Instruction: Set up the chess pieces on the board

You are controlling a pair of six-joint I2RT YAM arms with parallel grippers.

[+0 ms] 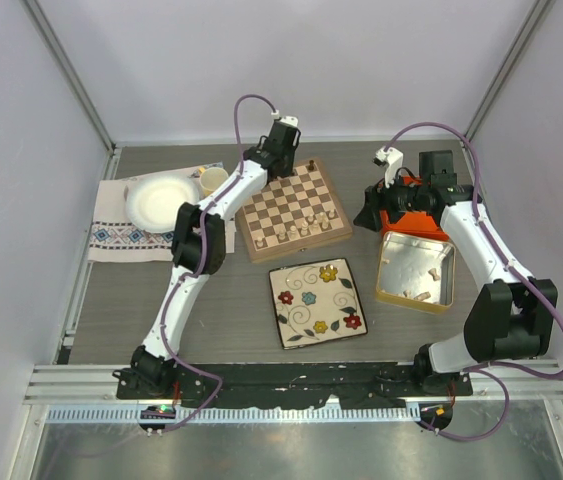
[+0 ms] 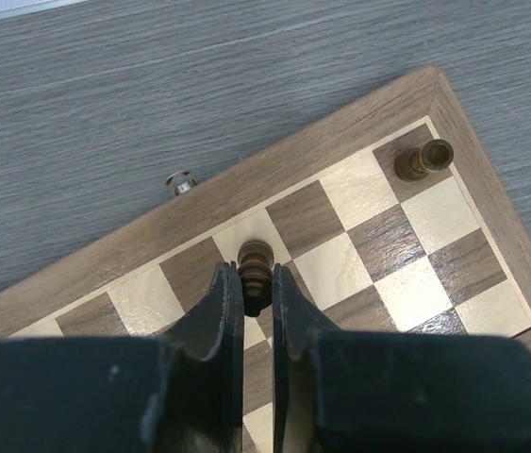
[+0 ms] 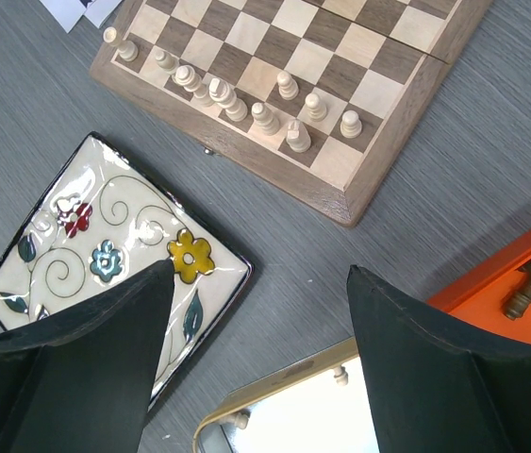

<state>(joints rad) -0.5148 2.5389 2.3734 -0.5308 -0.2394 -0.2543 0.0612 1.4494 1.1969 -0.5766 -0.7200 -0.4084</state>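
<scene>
On board [image 2: 359, 132], dark pc [image 2: 256, 257] in L gripper [image 2: 256, 279]

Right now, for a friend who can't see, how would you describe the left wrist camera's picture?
The left gripper pinches a dark chess piece upright over the outermost row of the board. A second dark piece stands on the corner square to its right, grey table beyond.

One board [image 1: 273, 212], two dark pieces [image 2: 423, 159] on it, one floral plate [image 1: 316, 305].
</scene>
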